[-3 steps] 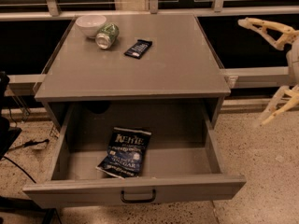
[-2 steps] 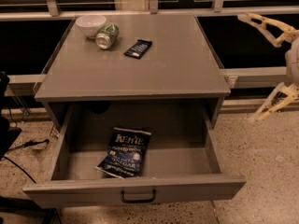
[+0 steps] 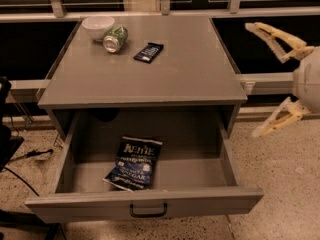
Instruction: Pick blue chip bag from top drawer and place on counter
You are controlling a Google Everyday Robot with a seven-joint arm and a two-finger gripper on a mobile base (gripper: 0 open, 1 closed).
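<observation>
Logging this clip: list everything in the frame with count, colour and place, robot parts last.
counter: one, grey, top of the cabinet.
drawer: one, grey, pulled open below the counter, dark handle on its front.
chip bag: one, dark blue, lying in the drawer, left of centre.
bowl: one, white, back left of the counter.
can: one, green, on its side right of the bowl.
wrapper: one, dark, flat on the counter right of the can.
cable: one, black, on the floor at left.
claw: one, cream, right of the cabinet, fingers spread open, holding nothing.
</observation>
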